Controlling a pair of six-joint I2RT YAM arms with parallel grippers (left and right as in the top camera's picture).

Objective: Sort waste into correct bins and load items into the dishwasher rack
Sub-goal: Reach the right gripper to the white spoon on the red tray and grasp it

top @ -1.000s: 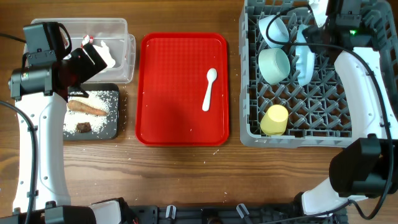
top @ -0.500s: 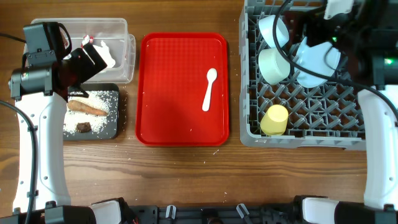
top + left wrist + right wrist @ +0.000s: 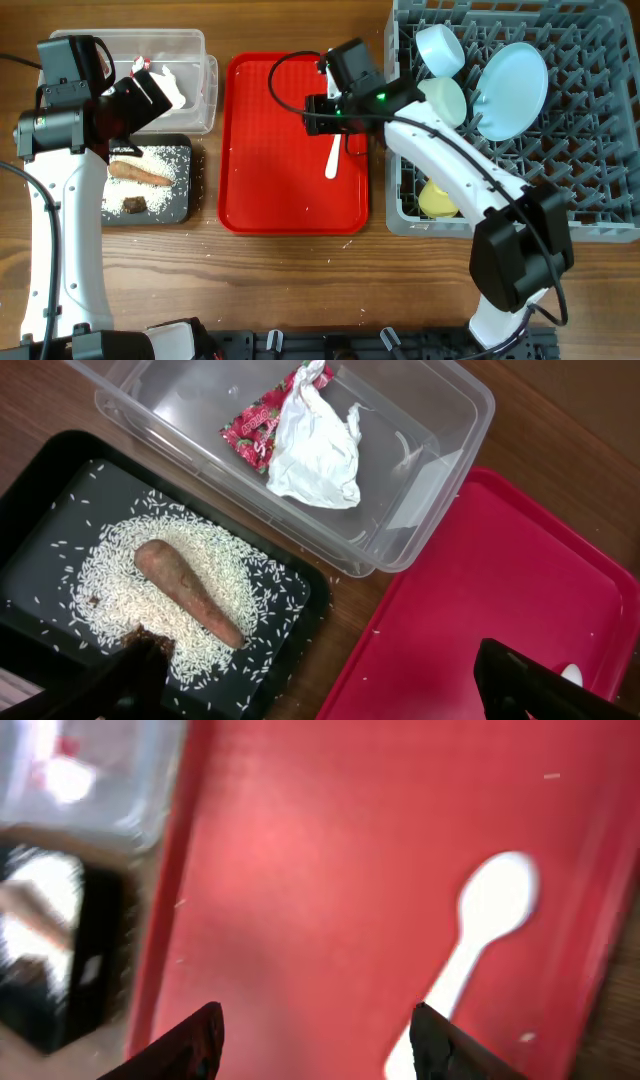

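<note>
the wooden surface (image 3: 300, 290) carries, from the right, the grey dishwasher rack (image 3: 600, 150), the red tray (image 3: 270, 170), and at the left the clear tub (image 3: 190, 45) with the black tray (image 3: 180, 205) just in front of it. the right hand (image 3: 315, 1045) hangs over the red tray, jaws parted with nothing between them. the left hand (image 3: 320, 690) hovers above the two bins, spread wide and empty. in the rack the light blue plate (image 3: 512, 88) leans among the pegs, beside two bowls (image 3: 440, 48) and a yellow cup (image 3: 432, 200). the white spoon (image 3: 495, 890) lies on the red tray, near the right hand. the crumpled wrapper (image 3: 305, 445) sits in the tub. the brown food piece (image 3: 185, 590) and dark chunk (image 3: 134, 205) lie on the rice (image 3: 100, 590) in the black tray.
</note>
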